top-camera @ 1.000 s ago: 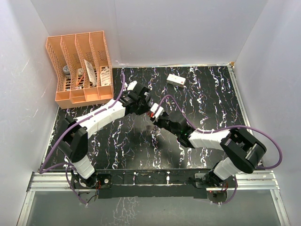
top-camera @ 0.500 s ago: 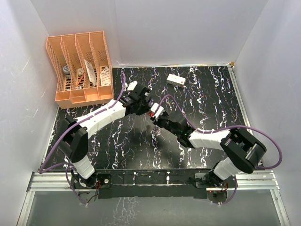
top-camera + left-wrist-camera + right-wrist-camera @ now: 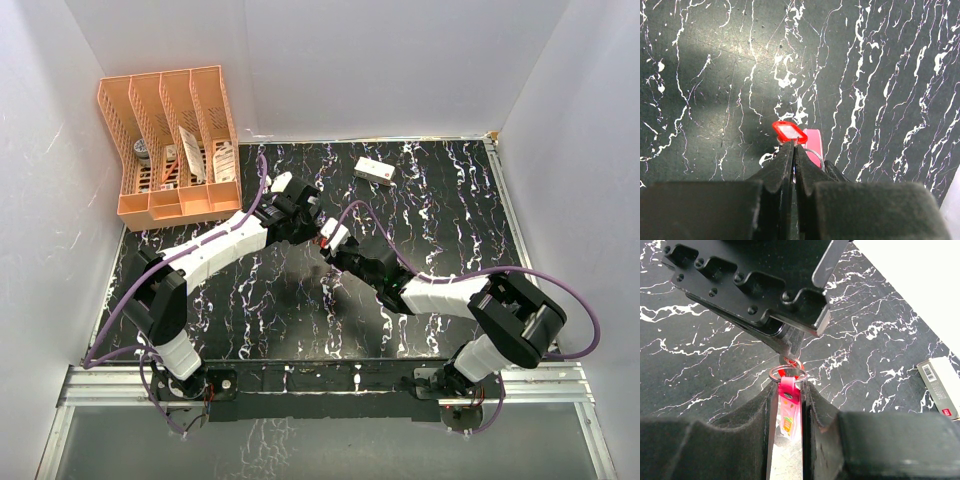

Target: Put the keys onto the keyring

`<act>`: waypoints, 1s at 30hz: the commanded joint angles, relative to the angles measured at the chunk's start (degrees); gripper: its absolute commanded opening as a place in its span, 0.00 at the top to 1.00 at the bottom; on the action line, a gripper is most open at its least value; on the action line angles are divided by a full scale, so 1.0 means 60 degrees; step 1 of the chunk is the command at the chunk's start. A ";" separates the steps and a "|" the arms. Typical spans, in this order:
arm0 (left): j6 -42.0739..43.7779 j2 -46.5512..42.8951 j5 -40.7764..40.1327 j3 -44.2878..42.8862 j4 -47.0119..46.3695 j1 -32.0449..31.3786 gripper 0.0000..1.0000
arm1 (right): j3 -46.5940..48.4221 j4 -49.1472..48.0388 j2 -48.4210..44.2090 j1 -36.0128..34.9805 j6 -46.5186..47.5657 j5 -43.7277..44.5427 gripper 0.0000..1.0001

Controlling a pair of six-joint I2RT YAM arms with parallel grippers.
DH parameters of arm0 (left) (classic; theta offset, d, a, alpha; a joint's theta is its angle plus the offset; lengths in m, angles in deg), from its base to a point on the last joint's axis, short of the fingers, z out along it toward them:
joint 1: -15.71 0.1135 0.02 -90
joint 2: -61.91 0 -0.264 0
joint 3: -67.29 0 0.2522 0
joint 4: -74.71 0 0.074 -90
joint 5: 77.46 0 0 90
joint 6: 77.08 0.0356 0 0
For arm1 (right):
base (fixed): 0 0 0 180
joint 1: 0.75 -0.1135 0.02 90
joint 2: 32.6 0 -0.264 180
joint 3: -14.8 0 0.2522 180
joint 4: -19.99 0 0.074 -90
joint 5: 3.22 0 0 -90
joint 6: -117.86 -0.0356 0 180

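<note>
1. Jaws of the left gripper are pressed together on the red-headed key, whose head pokes out just past their tips.
2. Between both pairs of jaws sits the keyring, right against the key's red head.
3. Right gripper clamps the pink tag, which runs back between its fingers.
4. Well right of those jaws, a white box lies on the marbled table.

Shut in by plain white walls; floored with black, white-veined marble tabletop. Noted peach slotted rack well left of and beyond the left pincer. Lit softly, evenly.
</note>
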 commanded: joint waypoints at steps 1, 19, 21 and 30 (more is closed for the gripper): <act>-0.0052 -0.0014 -0.0025 -0.0191 0.0228 -0.0095 1.00 | 0.0321 -0.0880 0.0017 -0.0048 -0.0064 0.0235 1.00; -0.0045 -0.0002 -0.0178 -0.0410 0.0276 -0.0111 1.00 | 0.0336 -0.0791 0.0095 -0.0049 -0.0159 -0.0017 1.00; -0.0038 -0.0004 -0.0173 -0.0421 0.0277 -0.0110 1.00 | 0.0344 -0.0784 0.0095 -0.0049 -0.0181 -0.0025 1.00; 0.0007 -0.0001 -0.0114 -0.0450 0.0248 -0.0104 1.00 | 0.0376 -0.0804 0.0103 -0.0053 -0.0167 0.0043 1.00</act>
